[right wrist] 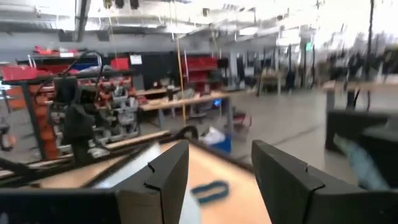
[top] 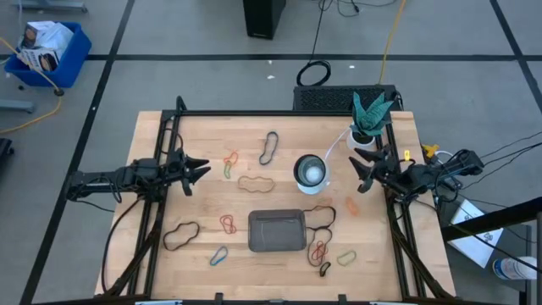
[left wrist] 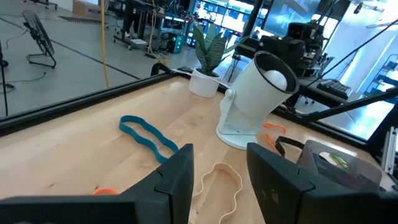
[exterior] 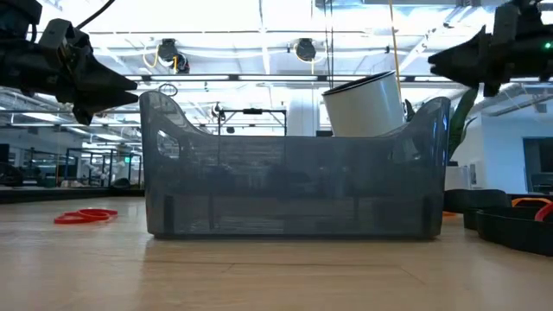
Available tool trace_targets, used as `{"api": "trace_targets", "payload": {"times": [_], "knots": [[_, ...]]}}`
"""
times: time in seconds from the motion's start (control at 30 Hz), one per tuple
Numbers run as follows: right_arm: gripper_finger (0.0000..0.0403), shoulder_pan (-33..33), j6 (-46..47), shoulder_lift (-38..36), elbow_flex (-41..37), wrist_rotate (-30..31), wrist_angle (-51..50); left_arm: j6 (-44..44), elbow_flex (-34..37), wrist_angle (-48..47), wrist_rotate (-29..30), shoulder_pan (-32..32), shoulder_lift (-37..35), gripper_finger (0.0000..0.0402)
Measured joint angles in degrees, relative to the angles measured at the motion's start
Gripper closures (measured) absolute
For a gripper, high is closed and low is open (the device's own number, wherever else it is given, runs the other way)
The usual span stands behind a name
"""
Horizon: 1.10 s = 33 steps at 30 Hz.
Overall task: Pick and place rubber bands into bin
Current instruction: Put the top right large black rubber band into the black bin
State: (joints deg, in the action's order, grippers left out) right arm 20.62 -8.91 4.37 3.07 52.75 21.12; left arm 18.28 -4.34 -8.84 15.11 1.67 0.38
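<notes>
The dark grey bin (top: 277, 230) sits on the table near its front edge, and it fills the low view (exterior: 294, 186). Several rubber bands lie flat on the wood around it: a dark one (top: 268, 147), a tan one (top: 255, 183), red ones (top: 228, 224), a black one (top: 180, 235) and a green one (top: 346, 257). My left gripper (top: 199, 167) hovers open and empty at the table's left. In its wrist view (left wrist: 217, 174) a teal band (left wrist: 148, 135) and the tan band (left wrist: 221, 186) lie ahead. My right gripper (top: 360, 168) hovers open and empty at the table's right.
A white-and-silver cup (top: 310, 173) stands behind the bin, tilted in the left wrist view (left wrist: 258, 93). A potted plant (top: 370, 119) stands at the far right corner. Black cables run along both table sides. Bare wood lies between the bands.
</notes>
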Motion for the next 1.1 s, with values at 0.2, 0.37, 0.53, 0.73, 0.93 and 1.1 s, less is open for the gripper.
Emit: {"api": "trace_targets", "payload": {"times": [0.2, 0.37, 0.53, 0.73, 0.93, 1.1], "knots": [[0.0234, 0.00, -11.36, 9.96, 10.69, -0.40, 1.58, -0.14, -0.01, 0.01, 0.00, 0.00, 0.00, 0.0247], [0.0234, 0.15, -17.50, 25.10, 22.24, -0.54, 0.00, -0.13, -0.04, 0.02, 0.00, 0.00, 0.00, 0.0247], [0.0234, 0.92, -8.97, 37.68, 33.15, -3.32, -1.22, -0.13, -0.05, -0.14, 0.00, 0.00, -0.02, 0.0247], [0.0234, 4.82, 2.36, 45.57, 43.39, -17.75, -12.93, -0.39, -0.09, -0.50, 0.00, 0.00, 0.00, 0.0247], [0.0237, 7.07, 17.22, 52.06, 50.63, -25.67, -30.56, -0.35, -0.11, -0.49, 0.38, 0.00, 0.00, 0.0247], [0.0237, 7.14, 25.97, 55.69, 51.19, -30.81, -38.26, -0.28, -0.15, -0.93, 0.42, 0.00, 0.00, 0.0247]]}}
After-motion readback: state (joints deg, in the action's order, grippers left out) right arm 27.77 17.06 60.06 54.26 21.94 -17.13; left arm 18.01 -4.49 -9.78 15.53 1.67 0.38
